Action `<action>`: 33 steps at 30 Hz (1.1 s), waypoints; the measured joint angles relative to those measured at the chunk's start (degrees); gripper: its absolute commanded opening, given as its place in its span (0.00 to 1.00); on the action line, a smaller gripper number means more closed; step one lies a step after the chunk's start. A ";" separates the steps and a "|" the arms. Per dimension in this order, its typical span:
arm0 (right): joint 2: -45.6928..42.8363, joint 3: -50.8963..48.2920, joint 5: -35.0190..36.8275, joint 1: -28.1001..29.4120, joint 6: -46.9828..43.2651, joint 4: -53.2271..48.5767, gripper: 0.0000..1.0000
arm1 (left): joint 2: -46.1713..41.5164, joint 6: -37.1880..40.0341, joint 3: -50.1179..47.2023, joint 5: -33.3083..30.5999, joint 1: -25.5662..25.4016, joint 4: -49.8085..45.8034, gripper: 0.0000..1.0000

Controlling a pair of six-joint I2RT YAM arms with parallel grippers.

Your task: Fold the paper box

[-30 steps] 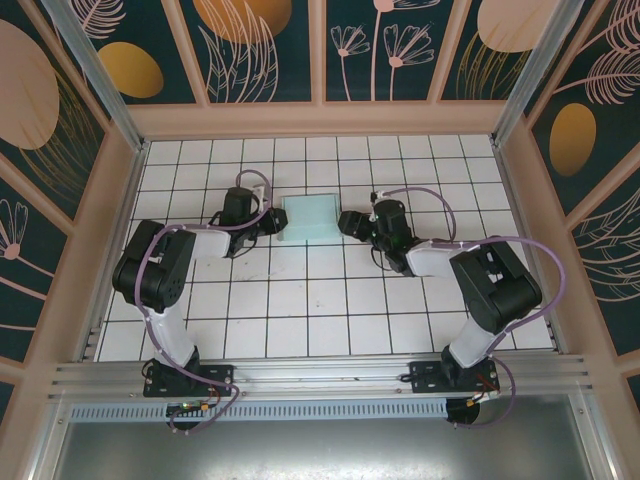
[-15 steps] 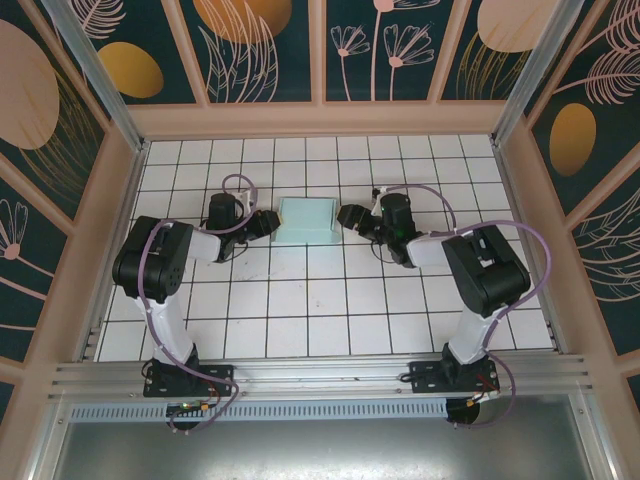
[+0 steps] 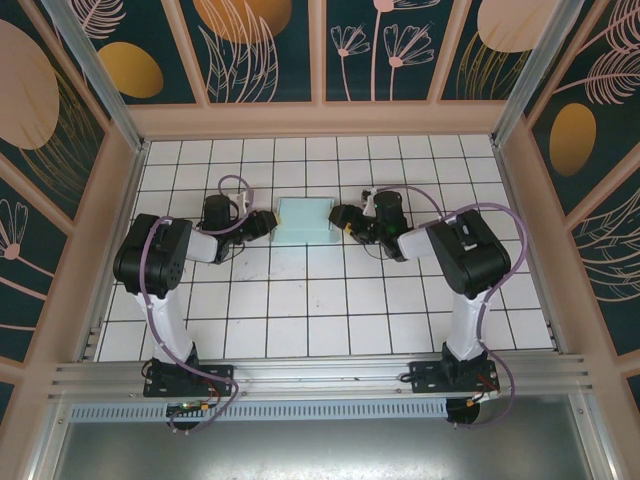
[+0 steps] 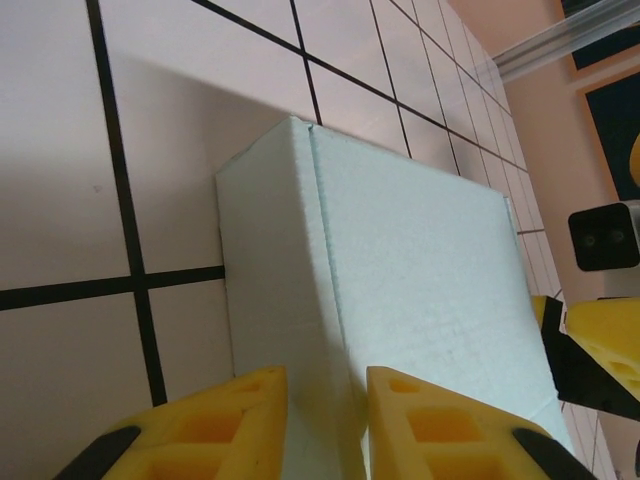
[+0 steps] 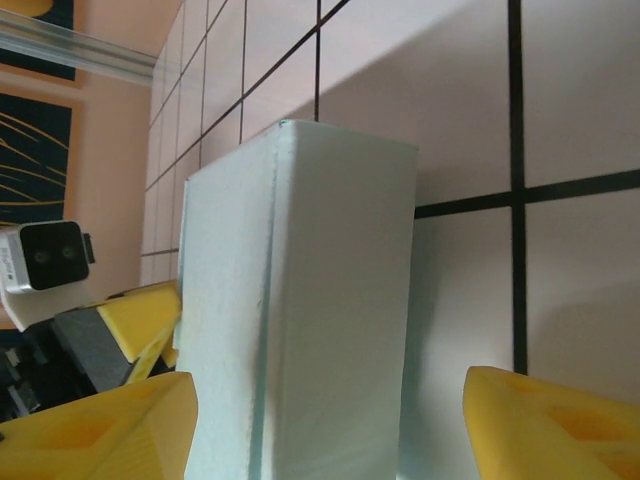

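White-tiled surface (image 3: 300, 300) with black grid lines, boxed in by a peach frame holding dark teal floral panels (image 3: 265, 50). Pale mint-blue thin-card paper box (image 3: 305, 220) sits flat on the tiles toward the far middle of the surface, folded up into a shallow closed rectangle, long side running left to right. Both arms reach in low from the near edge, one at each short end of the box.

Left pincer (image 3: 270, 222) is at the box's left end. Left wrist view: its two yellow fingers (image 4: 240, 425) stand close together with the box's upper edge fold between them, one finger against the side wall, the other on the top face. Card fills the narrow gap, so it reads as pinched onto the paper box.

Right pincer (image 3: 338, 217) is at the box's right end. Right wrist view: its yellow fingers (image 5: 545, 425) are spread wide, straddling the end of the box. The finger on that view's right stands apart from the box wall, bare tile showing between them; the other finger sits just beside the opposite face, contact unclear. Open, not clamping.

Box corners look crisp, walls upright, top face lightly textured. Far past the box each wrist view catches the opposite pincer's yellow tip.
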 measured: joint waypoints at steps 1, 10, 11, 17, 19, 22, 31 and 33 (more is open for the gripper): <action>0.28 0.17 -0.35 0.00 0.42 0.15 0.71 | 0.20 -0.22 -0.09 0.35 0.24 0.48 0.24; 2.47 1.64 -4.20 -0.04 3.61 2.58 0.71 | 1.36 -1.42 -0.26 2.36 1.01 2.97 0.24; 2.89 2.01 -4.85 -0.04 4.02 3.02 0.70 | 1.36 -1.42 -0.26 2.34 1.03 2.95 0.25; 6.19 2.99 -8.41 -0.04 8.28 8.33 0.69 | 1.46 -1.42 -0.26 2.34 1.03 2.95 0.25; 6.82 3.17 -9.27 -0.04 9.70 9.90 0.67 | 1.53 -1.40 -0.26 2.34 1.03 2.99 0.25; 7.52 3.30 -10.03 -0.04 11.34 11.72 0.63 | 1.55 -1.40 -0.24 2.38 1.18 3.02 0.26; 7.56 3.30 -10.40 -0.07 14.32 13.88 0.43 | 1.55 -0.96 -0.24 1.73 1.46 2.91 0.30; 7.56 3.30 -10.40 -0.09 14.53 13.90 0.42 | 1.55 -0.96 -0.26 1.57 1.46 2.93 0.34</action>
